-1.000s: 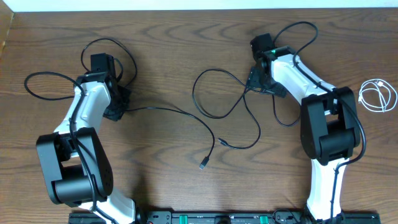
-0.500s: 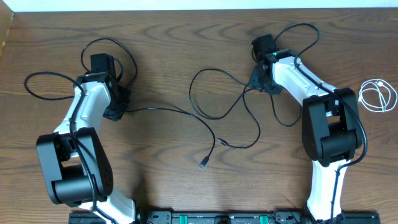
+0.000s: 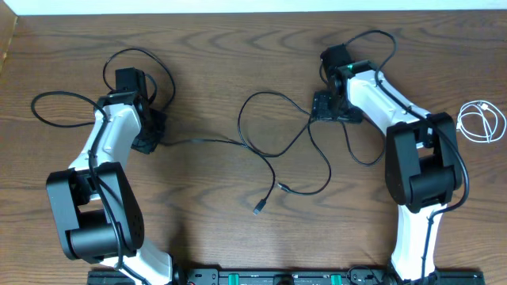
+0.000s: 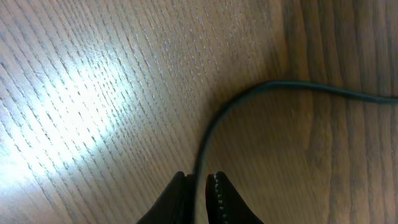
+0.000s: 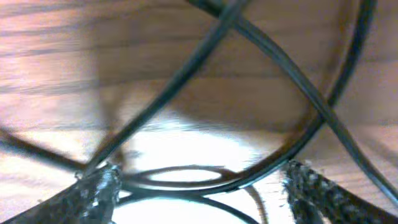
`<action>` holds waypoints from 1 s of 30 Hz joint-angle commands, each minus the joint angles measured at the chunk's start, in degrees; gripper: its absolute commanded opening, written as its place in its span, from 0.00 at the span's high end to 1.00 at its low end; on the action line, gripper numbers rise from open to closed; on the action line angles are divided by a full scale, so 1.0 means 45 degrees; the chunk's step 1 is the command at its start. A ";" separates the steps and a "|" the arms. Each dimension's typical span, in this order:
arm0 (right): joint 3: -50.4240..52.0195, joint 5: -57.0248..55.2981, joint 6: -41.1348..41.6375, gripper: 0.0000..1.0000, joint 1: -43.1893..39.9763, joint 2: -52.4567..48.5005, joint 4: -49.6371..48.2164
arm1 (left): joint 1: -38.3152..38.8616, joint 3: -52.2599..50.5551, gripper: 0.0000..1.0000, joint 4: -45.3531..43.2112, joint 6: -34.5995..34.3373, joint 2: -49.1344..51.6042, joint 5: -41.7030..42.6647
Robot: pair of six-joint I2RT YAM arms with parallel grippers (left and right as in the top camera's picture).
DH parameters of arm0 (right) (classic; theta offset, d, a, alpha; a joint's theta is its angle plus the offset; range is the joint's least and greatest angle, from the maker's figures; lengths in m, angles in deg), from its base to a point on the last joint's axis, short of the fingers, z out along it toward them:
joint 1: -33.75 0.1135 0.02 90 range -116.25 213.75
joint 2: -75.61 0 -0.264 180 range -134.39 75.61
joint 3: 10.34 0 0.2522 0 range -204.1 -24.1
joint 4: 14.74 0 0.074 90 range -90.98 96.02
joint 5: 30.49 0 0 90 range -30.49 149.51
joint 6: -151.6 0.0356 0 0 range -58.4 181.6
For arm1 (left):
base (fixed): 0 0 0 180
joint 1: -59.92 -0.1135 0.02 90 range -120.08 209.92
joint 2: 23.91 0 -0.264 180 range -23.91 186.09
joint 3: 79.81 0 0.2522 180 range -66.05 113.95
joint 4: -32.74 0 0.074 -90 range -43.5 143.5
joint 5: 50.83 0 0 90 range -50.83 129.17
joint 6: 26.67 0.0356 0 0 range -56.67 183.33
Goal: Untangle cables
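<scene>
Black cables (image 3: 214, 142): limp, light, mid-frame.
Left gripper (image 4: 200, 183): pinched narrow on one of them.
Right gripper (image 5: 202, 186): spread wide over crossings.
Hold: we'd grip near plugs (image 3: 259, 209).

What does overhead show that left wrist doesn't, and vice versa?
Only overhead: the coiled white cable at the right edge, the black loops at centre, a loose plug, and the right pincer over those loops.
Only left wrist: the left pincer close up, fingertips nearly together with the black cable running between them.
Both: that black cable and the wooden table.
</scene>
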 commanded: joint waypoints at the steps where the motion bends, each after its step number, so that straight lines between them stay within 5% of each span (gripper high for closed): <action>1: -0.0486 0.0228 -0.2569 0.16 0.0049 0.1224 0.0063 | -0.0005 -0.0102 0.87 0.0000 -0.0175 0.0185 -0.0068; 6: -0.0481 0.1370 -0.4682 0.20 0.0126 0.1394 0.0214 | -0.0005 -0.0102 0.87 0.0000 -0.0175 0.0185 -0.0068; 9: -0.0384 0.2963 -0.7315 0.34 0.0165 0.1379 0.0248 | -0.0005 -0.0102 0.87 0.0000 -0.0170 0.0185 -0.0068; 12: -0.0350 0.3895 -0.9379 0.35 0.0306 0.1341 0.0291 | -0.0005 -0.0102 0.86 0.0000 -0.0170 0.0185 -0.0068; 23: 0.0529 0.3784 -1.4897 0.16 0.0831 0.1341 0.0039 | -0.0005 -0.0102 0.86 0.0005 -0.0175 0.0185 -0.0068; 30: 0.2220 0.2973 -1.5528 0.08 0.0743 0.1341 -0.1802 | -0.0005 -0.0102 0.86 0.0005 -0.0175 0.0185 -0.0068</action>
